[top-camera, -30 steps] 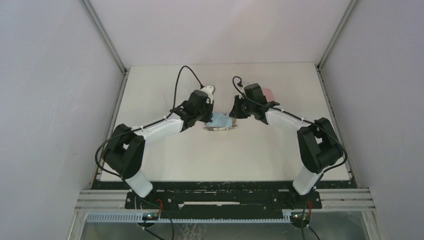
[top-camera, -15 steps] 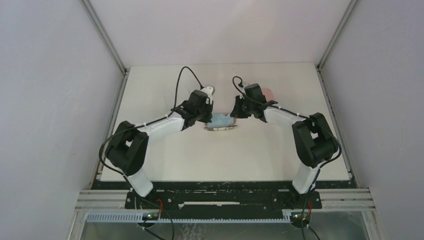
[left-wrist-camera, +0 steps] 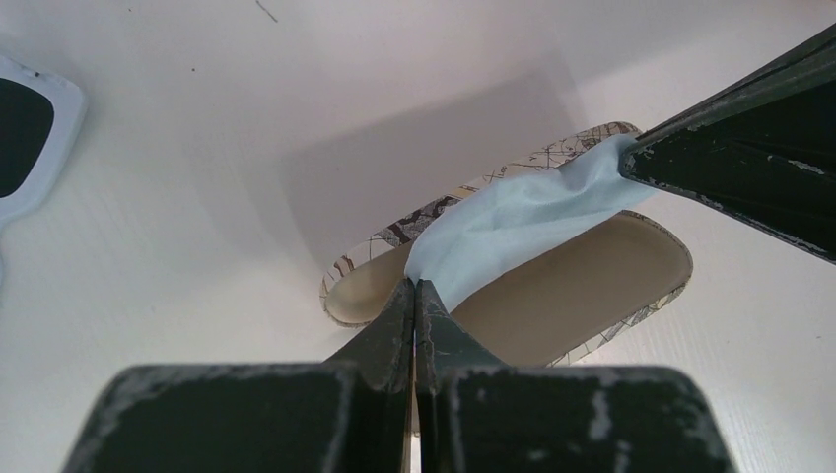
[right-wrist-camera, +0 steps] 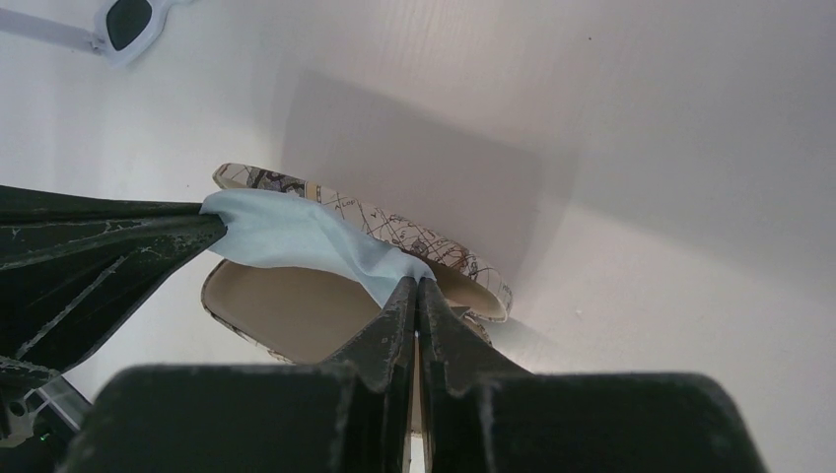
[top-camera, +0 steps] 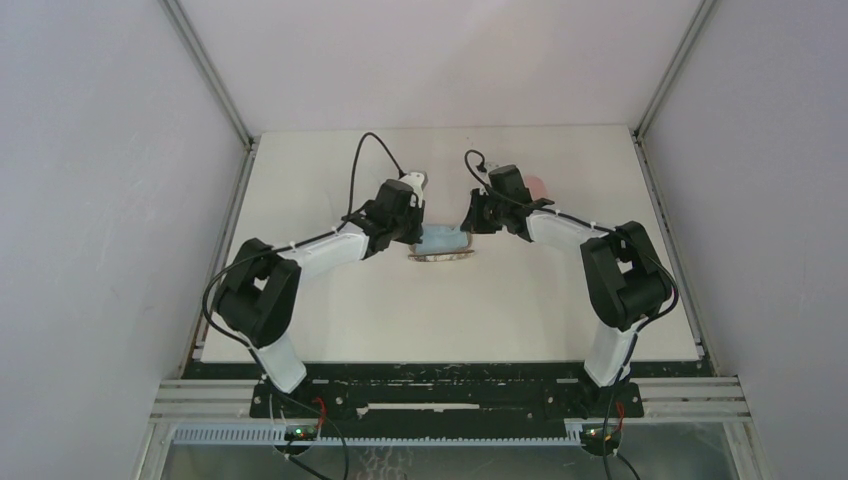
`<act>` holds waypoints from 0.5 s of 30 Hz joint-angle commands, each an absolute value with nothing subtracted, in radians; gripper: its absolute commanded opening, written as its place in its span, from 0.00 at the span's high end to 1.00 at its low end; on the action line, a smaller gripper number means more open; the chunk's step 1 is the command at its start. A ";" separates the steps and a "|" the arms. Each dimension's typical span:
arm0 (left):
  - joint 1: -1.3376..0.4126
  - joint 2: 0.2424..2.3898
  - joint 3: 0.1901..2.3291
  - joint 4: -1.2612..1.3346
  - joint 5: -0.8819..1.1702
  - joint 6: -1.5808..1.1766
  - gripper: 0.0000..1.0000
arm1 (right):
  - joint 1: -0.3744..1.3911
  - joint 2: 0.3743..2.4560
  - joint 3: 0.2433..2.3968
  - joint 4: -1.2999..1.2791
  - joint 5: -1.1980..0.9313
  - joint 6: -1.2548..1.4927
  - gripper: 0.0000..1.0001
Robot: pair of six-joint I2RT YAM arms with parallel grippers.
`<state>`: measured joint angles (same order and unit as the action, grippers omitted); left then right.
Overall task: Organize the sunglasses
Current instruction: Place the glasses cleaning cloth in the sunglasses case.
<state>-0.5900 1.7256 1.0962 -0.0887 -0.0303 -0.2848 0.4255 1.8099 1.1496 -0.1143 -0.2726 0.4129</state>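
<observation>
My left gripper (left-wrist-camera: 415, 284) and right gripper (right-wrist-camera: 415, 284) are each shut on one end of a light-blue cloth (left-wrist-camera: 522, 217), stretched between them just above an open, patterned glasses case (left-wrist-camera: 582, 286) with a beige lining. In the top view the cloth (top-camera: 443, 238) hangs between the left gripper (top-camera: 415, 232) and right gripper (top-camera: 470, 222), over the case (top-camera: 440, 256). The white-framed sunglasses (left-wrist-camera: 25, 138) lie on the table to the left of the case, and also show in the right wrist view (right-wrist-camera: 128, 25). The black-framed sunglasses are out of view.
A pink case (top-camera: 537, 186) lies behind the right gripper at the back of the white table (top-camera: 450, 310). Grey walls close in both sides and the back.
Both grippers have shifted slightly toward the far side, still holding the cloth over the case. The cloth looks slightly wider from above.
</observation>
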 commanded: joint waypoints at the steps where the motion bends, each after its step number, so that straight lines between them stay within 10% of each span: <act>1: -0.580 1.731 1.117 -0.041 -0.012 -0.270 1.00 | 0.418 1.820 1.190 -0.075 -0.289 0.397 1.00; 15: -0.560 1.739 1.091 -0.021 -0.012 -0.274 1.00 | 0.416 1.829 1.195 -0.083 -0.287 0.393 1.00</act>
